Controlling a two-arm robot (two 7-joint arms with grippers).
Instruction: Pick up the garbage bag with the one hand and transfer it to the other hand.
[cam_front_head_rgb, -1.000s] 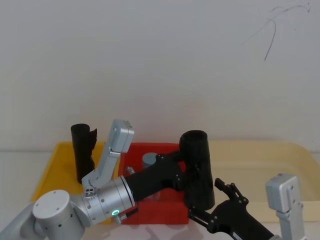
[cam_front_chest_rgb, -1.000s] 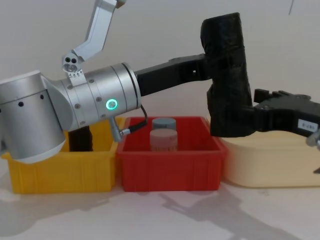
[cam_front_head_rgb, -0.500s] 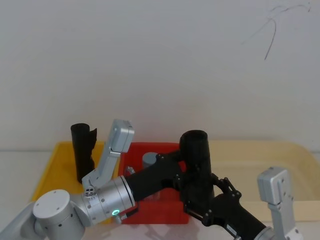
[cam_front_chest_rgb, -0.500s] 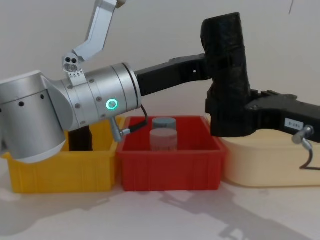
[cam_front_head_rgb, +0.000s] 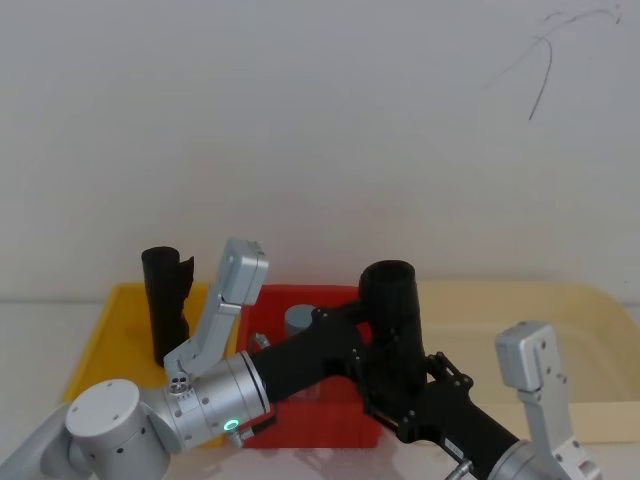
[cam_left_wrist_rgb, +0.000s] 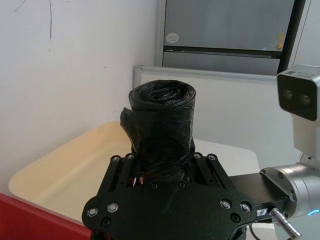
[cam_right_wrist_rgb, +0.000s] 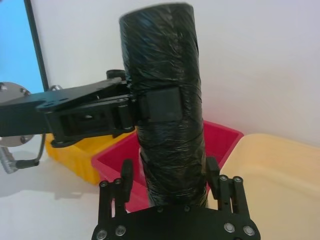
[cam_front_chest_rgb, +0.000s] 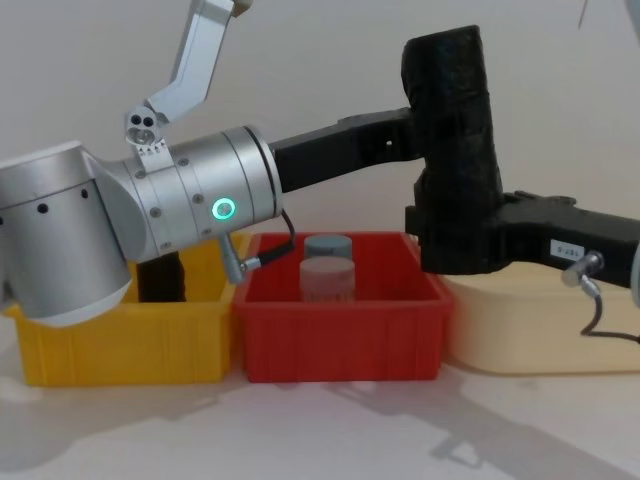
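The garbage bag (cam_front_head_rgb: 390, 300) (cam_front_chest_rgb: 452, 110), a thick black crinkled roll, hangs upright in the air over the right end of the red bin. My left gripper (cam_front_head_rgb: 372, 350) (cam_front_chest_rgb: 425, 130), on the green-lit arm, is shut on its middle. One of its pads (cam_right_wrist_rgb: 162, 107) presses the roll's side. My right gripper (cam_front_head_rgb: 402, 405) (cam_front_chest_rgb: 452, 235) (cam_right_wrist_rgb: 170, 175) has come in from the right at the roll's lower part. It stands open, one finger on each side of the bag (cam_right_wrist_rgb: 165, 65), with a small gap on one side. The left wrist view shows the bag's top (cam_left_wrist_rgb: 162, 120).
A yellow bin (cam_front_chest_rgb: 120, 340) on the left holds a slimmer black roll (cam_front_head_rgb: 165, 300). The red bin (cam_front_chest_rgb: 340, 345) in the middle holds two grey jars (cam_front_chest_rgb: 327, 270). A cream tray (cam_front_chest_rgb: 540, 335) lies at the right, below my right arm.
My right gripper has slid left toward the bag and now straddles its lower part. The left arm and the bag have stayed where they were.
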